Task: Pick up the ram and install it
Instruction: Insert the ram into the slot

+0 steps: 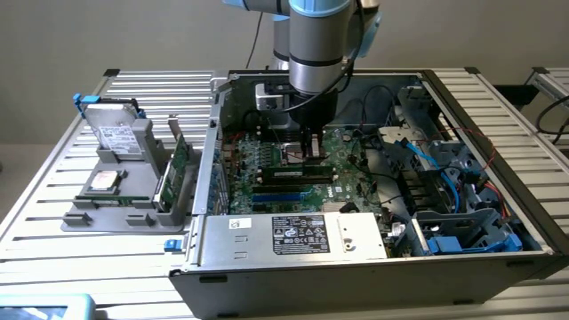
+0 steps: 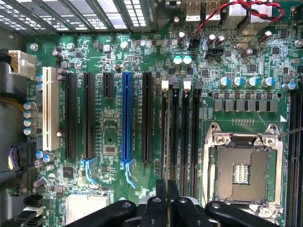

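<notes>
Plain beige wall bkgd; slatted metal surface (image 1: 40, 227) carrying an open PC case (image 1: 356, 283). Robot arm (image 1: 316, 40) reaches down into the case. Its jaws, i.e. the gripper (image 2: 166, 184), are pressed almost together w/ nothing visible between them. They hover just above one end of four black memory slots (image 2: 180, 137), one of which already holds a ram stick, on the green motherboard (image 2: 109, 137). Beside the slots on one side is a bare CPU socket (image 2: 244, 172). On the other side are a blue slot (image 2: 126, 118) and a white slot (image 2: 47, 109).

Outside the case, at the exterior view's left, a gray tray (image 1: 89, 221) holds a silver hard drive (image 1: 114, 130) and an upright green card (image 1: 180, 157) w/ metal bracket. Along the tray's near edge is a thin green strip, prob. the ram (image 1: 114, 199). It is well apart from the jaws and not yet picked up.

Judging by looks, the ram is light, stiff, thin and fragile. It is prob. best pinched mid-length across its flat faces, clear of the contacts.
</notes>
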You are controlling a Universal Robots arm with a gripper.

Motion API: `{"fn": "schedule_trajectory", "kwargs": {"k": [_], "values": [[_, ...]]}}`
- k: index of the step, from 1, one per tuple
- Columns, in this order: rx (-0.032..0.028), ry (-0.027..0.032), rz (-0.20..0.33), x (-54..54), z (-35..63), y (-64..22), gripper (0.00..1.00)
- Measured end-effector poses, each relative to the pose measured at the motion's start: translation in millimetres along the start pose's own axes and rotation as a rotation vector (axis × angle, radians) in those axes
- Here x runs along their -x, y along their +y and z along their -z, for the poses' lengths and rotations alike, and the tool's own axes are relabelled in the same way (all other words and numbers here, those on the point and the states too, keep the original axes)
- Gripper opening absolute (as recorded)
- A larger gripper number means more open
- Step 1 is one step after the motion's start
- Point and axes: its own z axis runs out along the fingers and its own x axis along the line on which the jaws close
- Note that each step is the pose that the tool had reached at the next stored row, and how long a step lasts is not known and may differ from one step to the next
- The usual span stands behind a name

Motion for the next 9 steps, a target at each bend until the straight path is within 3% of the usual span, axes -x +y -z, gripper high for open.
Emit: {"fn": "schedule_trajectory", "kwargs": {"k": [9], "values": [[0.0000,-0.0001,0.000,-1.6,-0.2,0.0,0.13]]}}
